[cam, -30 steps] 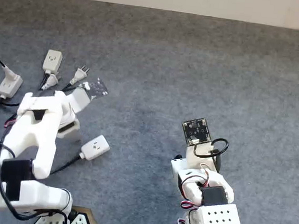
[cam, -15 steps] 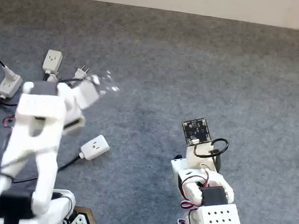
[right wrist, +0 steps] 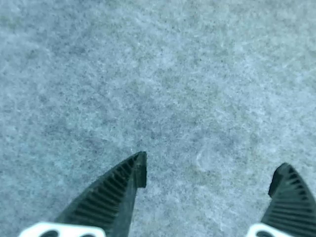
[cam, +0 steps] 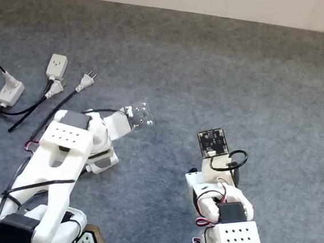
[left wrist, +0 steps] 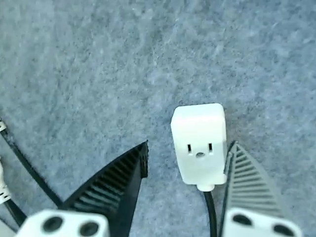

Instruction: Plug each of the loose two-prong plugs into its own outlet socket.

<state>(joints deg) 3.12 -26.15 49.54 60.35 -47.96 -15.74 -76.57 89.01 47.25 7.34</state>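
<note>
Left fingers: spread wide, gripping nothing; set astride the near socket, probably to clamp it by its sides.
Near socket: flat on the grey tabletop, slotted face up and so ready to take prongs; just beside one left finger, apart from the other; black cord trailing back toward the wrist.
Loose plug: on the tabletop at far left, prongs pointing away from the arms, still unplugged.
Second plug: white, lying just below the far socket; touching or not, cannot tell.
Edge socket: near the left edge, with a black-corded plug standing in it, seemingly already mated.
Right fingers: open and empty, hanging over bare tabletop, well apart from every plug and socket; likely parked in wait.
Step in hand: by appearance, securing the near socket so that a plug can be pushed home against a steady body.
Progress: early; at least one plug still loose.
Risk: sideways nudge to the socket on closing, given the off-centre straddle.
</note>
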